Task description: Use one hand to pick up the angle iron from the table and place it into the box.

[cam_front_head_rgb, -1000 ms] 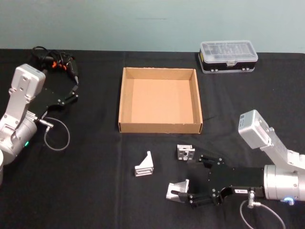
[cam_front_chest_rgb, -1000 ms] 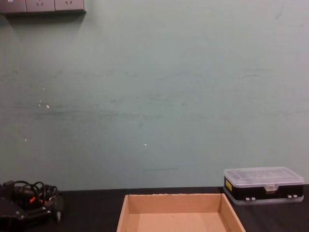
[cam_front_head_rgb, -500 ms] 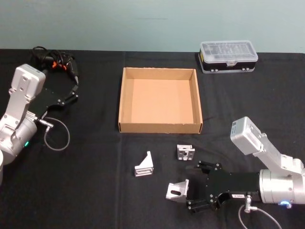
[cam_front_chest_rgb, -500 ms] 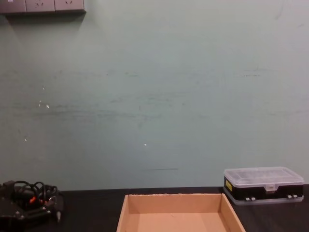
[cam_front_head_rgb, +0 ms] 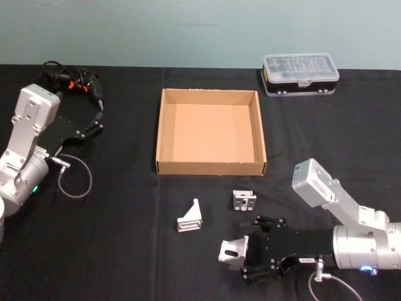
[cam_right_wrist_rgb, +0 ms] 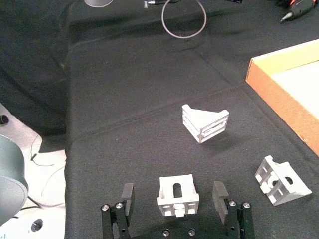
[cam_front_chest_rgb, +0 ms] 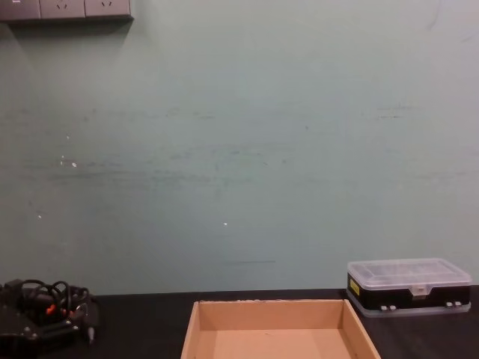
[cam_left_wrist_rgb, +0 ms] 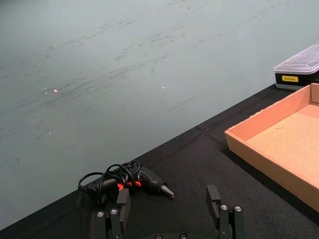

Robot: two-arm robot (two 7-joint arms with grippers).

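Observation:
Three silver angle irons lie on the black table (cam_front_head_rgb: 119,257) in front of the tan box (cam_front_head_rgb: 210,167): one at the left (cam_front_head_rgb: 190,216), one in the middle (cam_front_head_rgb: 244,200), one nearest me (cam_front_head_rgb: 230,251). My right gripper (cam_front_head_rgb: 245,251) is open, low over the table, with the nearest angle iron (cam_right_wrist_rgb: 178,195) between its fingers (cam_right_wrist_rgb: 127,193) and gaps on both sides. The other two irons (cam_right_wrist_rgb: 205,123) (cam_right_wrist_rgb: 280,180) lie beyond it. My left gripper (cam_front_head_rgb: 97,119) is parked open at the far left (cam_left_wrist_rgb: 168,196).
A black case with a clear lid (cam_front_head_rgb: 299,73) stands behind the box on the right. A black tool with coiled cables (cam_front_head_rgb: 70,81) lies at the back left, beside the left gripper. A grey cable loop (cam_front_head_rgb: 75,179) lies near the left arm.
The right arm has shifted left and its gripper has turned to sit squarely around the nearest angle iron. The irons and the left arm have not moved.

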